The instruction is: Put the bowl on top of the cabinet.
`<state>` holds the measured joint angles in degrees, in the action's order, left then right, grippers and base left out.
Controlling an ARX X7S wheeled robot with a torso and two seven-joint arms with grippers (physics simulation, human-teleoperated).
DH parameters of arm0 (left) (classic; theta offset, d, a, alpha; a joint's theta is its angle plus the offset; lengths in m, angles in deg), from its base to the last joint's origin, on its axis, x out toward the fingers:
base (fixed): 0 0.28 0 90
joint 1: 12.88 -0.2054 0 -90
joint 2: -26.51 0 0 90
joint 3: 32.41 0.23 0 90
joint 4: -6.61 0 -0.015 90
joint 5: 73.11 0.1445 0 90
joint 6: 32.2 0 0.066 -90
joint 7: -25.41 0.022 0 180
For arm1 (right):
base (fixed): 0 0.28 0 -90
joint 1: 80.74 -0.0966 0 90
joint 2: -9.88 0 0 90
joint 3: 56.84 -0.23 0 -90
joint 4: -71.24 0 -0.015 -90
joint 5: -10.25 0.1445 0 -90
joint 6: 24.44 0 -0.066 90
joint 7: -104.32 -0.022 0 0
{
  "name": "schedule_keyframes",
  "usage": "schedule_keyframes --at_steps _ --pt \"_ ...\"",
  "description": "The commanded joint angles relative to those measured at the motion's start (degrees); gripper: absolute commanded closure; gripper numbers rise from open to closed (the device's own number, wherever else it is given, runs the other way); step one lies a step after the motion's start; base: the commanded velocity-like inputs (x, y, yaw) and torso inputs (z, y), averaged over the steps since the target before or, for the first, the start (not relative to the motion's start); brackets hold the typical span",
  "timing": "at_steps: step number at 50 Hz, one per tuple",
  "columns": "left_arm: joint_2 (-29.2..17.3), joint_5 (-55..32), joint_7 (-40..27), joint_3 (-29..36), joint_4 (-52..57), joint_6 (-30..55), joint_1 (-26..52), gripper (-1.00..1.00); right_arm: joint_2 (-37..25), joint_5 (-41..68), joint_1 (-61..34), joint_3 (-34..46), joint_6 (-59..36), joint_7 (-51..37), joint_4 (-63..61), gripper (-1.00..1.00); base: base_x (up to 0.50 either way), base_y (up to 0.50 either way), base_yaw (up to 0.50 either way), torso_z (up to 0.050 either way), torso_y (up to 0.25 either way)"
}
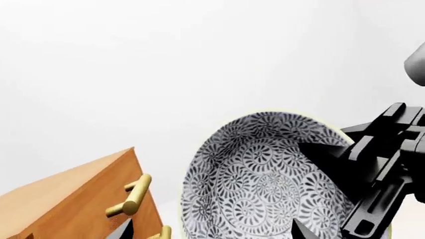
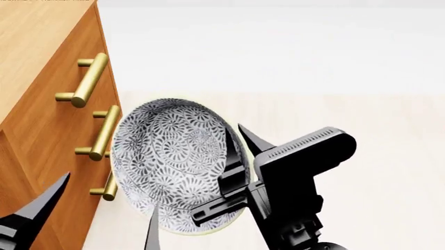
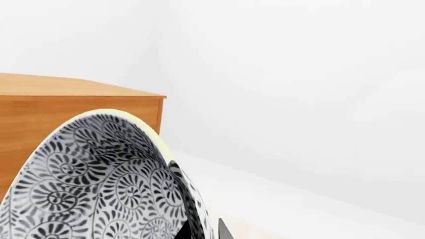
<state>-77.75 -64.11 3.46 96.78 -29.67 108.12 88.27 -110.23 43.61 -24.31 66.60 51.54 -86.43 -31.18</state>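
Observation:
The bowl (image 2: 174, 161), round with a dense grey floral pattern and a pale rim, hangs tilted on its edge just in front of the cabinet's drawer fronts. My right gripper (image 2: 241, 148) is shut on the bowl's rim, one finger inside and one outside; the right wrist view shows the bowl (image 3: 99, 184) filling its lower part, with the right gripper (image 3: 199, 231) pinching its wall. The orange-brown cabinet (image 2: 41, 109) stands at the left, its lighter top (image 2: 28, 36) higher up. My left gripper (image 2: 97, 219) is open below the bowl, holding nothing. In the left wrist view the bowl (image 1: 265, 174) faces the camera.
Brass bar handles (image 2: 89, 80) stick out from the cabinet's drawer fronts, close to the bowl's rim. The cabinet's corner (image 1: 73, 199) and the right arm's black body (image 1: 391, 144) flank the bowl. A pale floor (image 2: 361, 114) and a white wall lie beyond.

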Motion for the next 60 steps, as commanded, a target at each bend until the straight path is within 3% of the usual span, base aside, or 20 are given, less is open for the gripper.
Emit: schedule_keyframes --at_steps 1,30,46,60 --pt "1.9 -5.8 4.7 -4.7 0.6 3.4 1.0 -1.0 -0.7 -1.5 0.8 0.2 0.6 0.1 -2.1 1.0 0.0 0.0 0.0 0.0 0.0" --pt "4.2 -13.7 8.9 -15.7 -1.8 6.8 3.9 -1.0 -1.7 -1.7 1.5 0.2 1.2 0.1 -2.5 1.0 0.0 0.0 0.0 0.0 0.0" --pt "8.3 -24.9 16.1 -26.9 -6.3 11.3 6.3 -1.0 -2.9 -2.9 2.8 1.4 1.2 -0.4 -6.4 1.0 0.0 0.0 0.0 0.0 0.001" --pt "7.8 -25.7 16.5 -28.4 -7.0 5.0 4.7 -1.0 -3.1 -3.3 3.2 1.6 1.8 -0.2 -6.0 1.0 0.0 0.0 0.0 0.0 0.0"
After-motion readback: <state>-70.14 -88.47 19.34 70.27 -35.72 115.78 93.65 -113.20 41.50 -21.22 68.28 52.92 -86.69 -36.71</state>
